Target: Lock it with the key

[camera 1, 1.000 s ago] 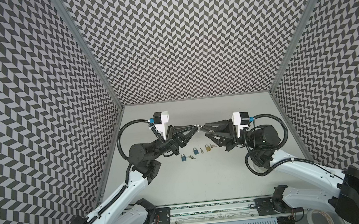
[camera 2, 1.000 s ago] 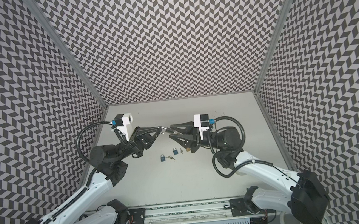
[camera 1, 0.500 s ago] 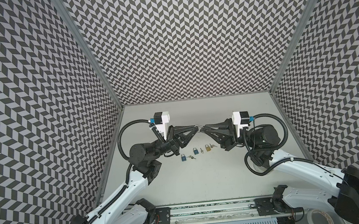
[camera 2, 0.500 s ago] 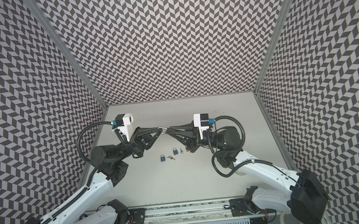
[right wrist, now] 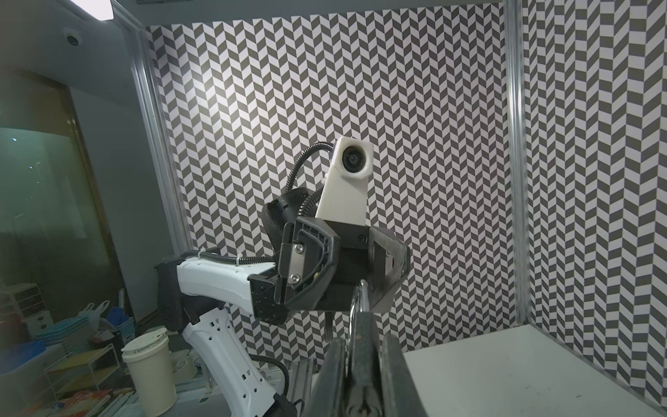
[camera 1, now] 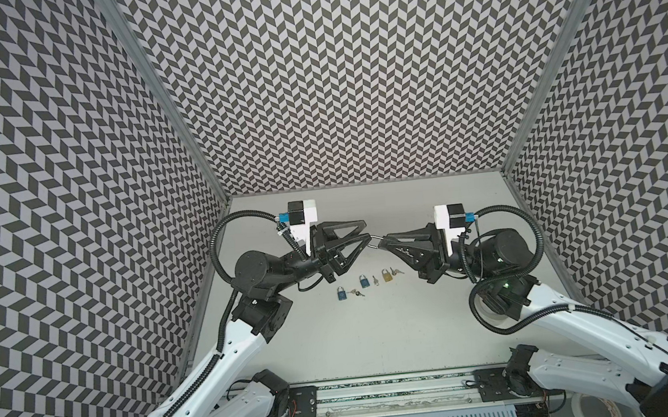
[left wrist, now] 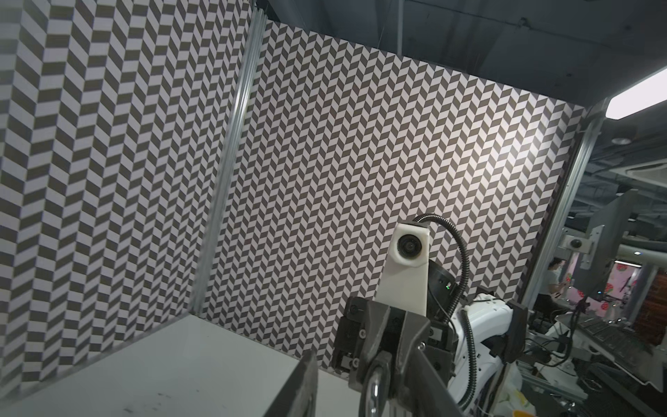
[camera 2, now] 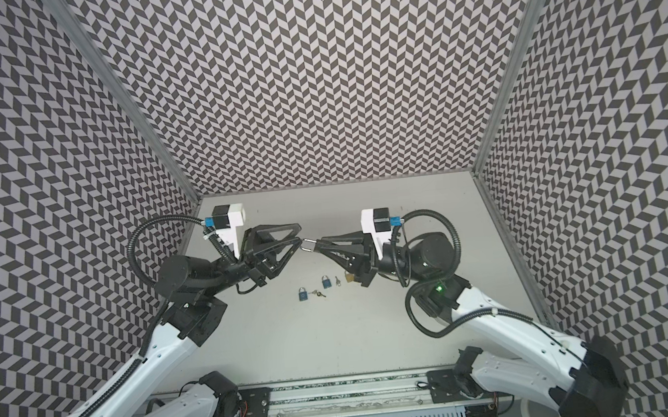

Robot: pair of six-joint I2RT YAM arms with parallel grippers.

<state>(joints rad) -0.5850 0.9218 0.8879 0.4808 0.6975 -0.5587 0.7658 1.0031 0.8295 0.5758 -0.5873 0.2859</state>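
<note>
Right gripper (camera 1: 387, 239) clenched on a padlock (camera 1: 376, 240), held above the desk (camera 1: 378, 339); left gripper (camera 1: 366, 230) released, jaws parted around its shackle; keys (camera 1: 359, 293) lie below beside spare padlocks (camera 1: 341, 293).

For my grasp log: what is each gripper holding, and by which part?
Right gripper clamps a padlock by its body, shackle sticking out; left gripper open, holding nothing.

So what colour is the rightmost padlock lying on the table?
The padlock is gold, clearest in a top view.
</note>
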